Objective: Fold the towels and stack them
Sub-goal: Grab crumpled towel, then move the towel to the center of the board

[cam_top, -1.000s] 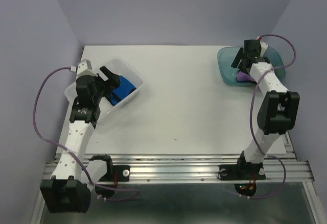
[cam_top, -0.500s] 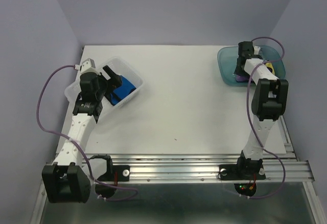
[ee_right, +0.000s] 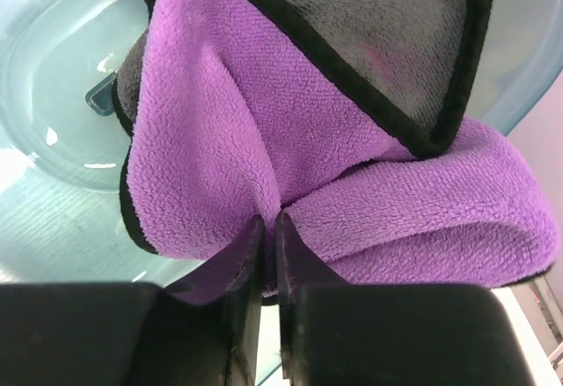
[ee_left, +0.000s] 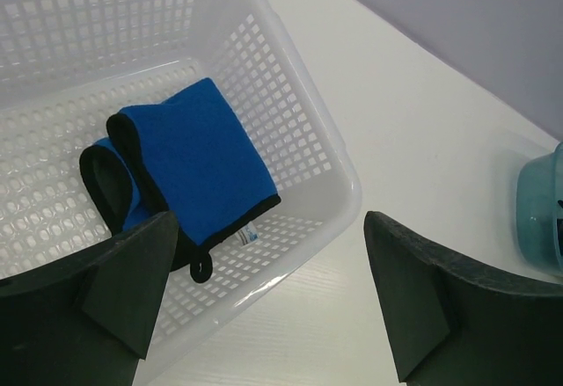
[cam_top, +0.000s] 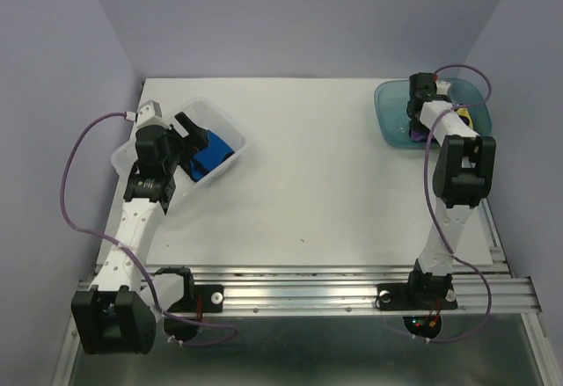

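While open tabletop (cam_top: 317, 175) stretches between the clear tray (ee_left: 299, 122) at the left edge and the teal tub (ee_right: 53, 140) in the far right corner, you have one blue towel (ee_left: 198, 157) folded in the tray below your left gripper (ee_left: 268, 263), its fingers spread wide, and one purple towel (ee_right: 220, 140) in the tub, a fold pinched tight in your right gripper (ee_right: 266, 228).

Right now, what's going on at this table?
Two arms are working on towels. The right fingers are pinched on a fold of the purple towel, which sits in the teal tub at the table's far right corner. The left fingers stand open above the clear basket, where a folded blue towel lies, not gripped.
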Controlling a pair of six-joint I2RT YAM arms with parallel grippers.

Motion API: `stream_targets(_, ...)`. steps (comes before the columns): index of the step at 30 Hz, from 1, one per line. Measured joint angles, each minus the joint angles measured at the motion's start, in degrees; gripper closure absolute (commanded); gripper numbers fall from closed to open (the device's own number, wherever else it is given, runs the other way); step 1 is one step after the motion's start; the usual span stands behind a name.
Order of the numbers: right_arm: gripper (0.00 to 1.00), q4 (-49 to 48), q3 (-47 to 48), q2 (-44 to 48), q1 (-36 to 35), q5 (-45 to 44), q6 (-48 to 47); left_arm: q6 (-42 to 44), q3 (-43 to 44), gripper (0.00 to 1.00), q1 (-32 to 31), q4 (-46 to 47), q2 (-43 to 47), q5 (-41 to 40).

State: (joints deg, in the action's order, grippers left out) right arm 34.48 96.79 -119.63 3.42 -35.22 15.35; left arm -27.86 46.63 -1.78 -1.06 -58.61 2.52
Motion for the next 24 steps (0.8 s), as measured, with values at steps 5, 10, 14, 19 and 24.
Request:
stream_targets(5,0.93,-0.07,0.13,0.83,0.00,1.95,-0.46,0.00,0.00,0.01,0.00,0.02,0.72,0.00)
stream_targets(10,0.92,0.00,3.28,5.62,0.00,7.61,-1.27,-0.02,0.00,0.01,0.00,0.00,0.61,0.17)
stream_targets(14,0.97,-0.42,7.48,13.05,-0.04,15.91,-1.18,-0.04,0.00,0.01,0.02,0.28,0.02,2.21)
stream_targets(19,0.98,-2.60,8.66,25.20,-2.51,26.23,-1.16,-0.20,0.00,0.01,0.00,1.86,-0.68,7.54)
stream_targets(24,0.93,-4.81,7.98,31.89,-13.33,35.67,-2.99,-1.44,-0.37,0.01,-0.02,2.64,0.02,10.21)
